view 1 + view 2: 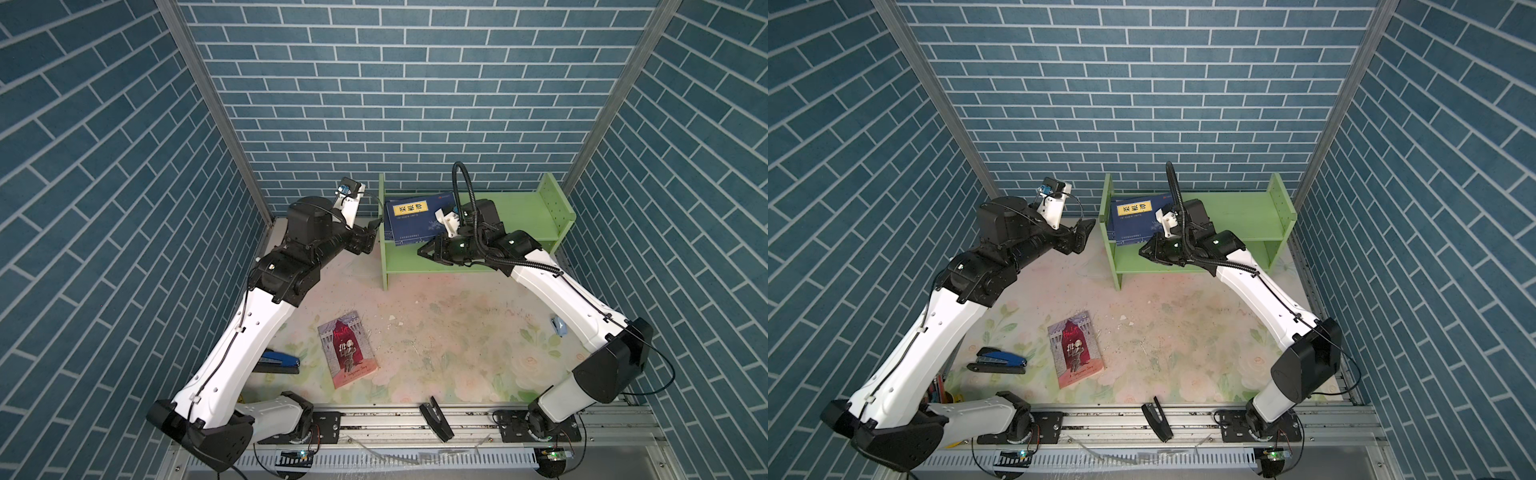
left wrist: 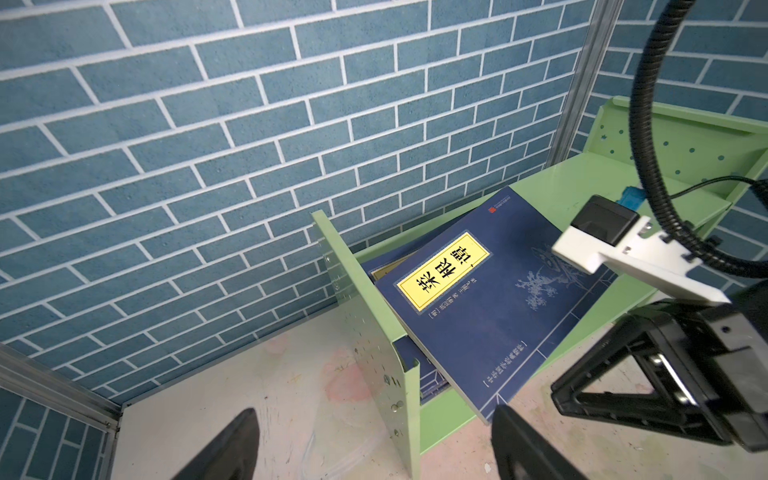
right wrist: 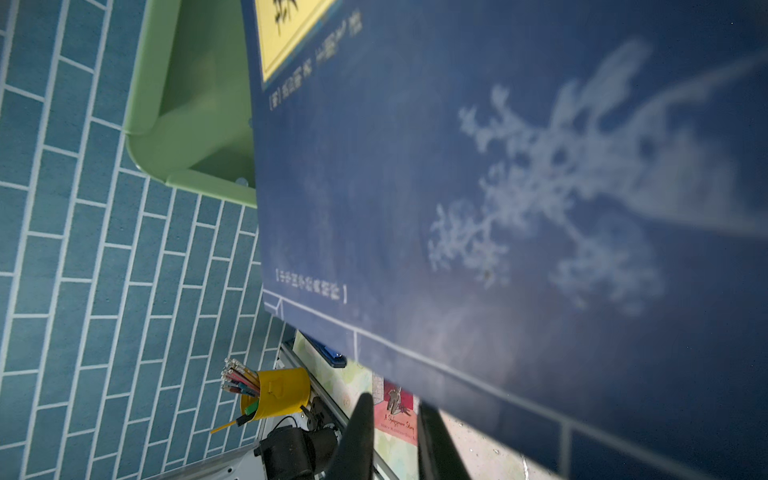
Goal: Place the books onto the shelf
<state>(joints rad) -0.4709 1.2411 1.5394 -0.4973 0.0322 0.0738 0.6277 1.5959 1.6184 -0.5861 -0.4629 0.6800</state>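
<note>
The light green shelf [image 1: 511, 208] [image 1: 1237, 212] stands at the back. Dark blue books [image 1: 409, 226] [image 1: 1133, 226] [image 2: 478, 316] lean in a tilted stack at its left end, and the top one carries a yellow label. My right gripper [image 1: 420, 251] [image 1: 1141, 251] [image 3: 395, 401] sits just under the top book's lower edge, its fingers a narrow gap apart with nothing between them. My left gripper [image 1: 374, 230] [image 1: 1086, 230] [image 2: 374, 411] is wide open, just left of the shelf's left end panel [image 2: 365, 316] without touching it. A red-and-grey book [image 1: 348, 350] [image 1: 1075, 349] lies flat on the table.
A blue stapler [image 1: 280, 362] [image 1: 998, 360] lies front left near the left arm. A yellow pencil cup [image 3: 276, 392] stands at the front left corner. A black stand [image 1: 436, 424] sits on the front rail. A small blue-white item [image 1: 559, 326] lies at the right. Brick walls enclose three sides.
</note>
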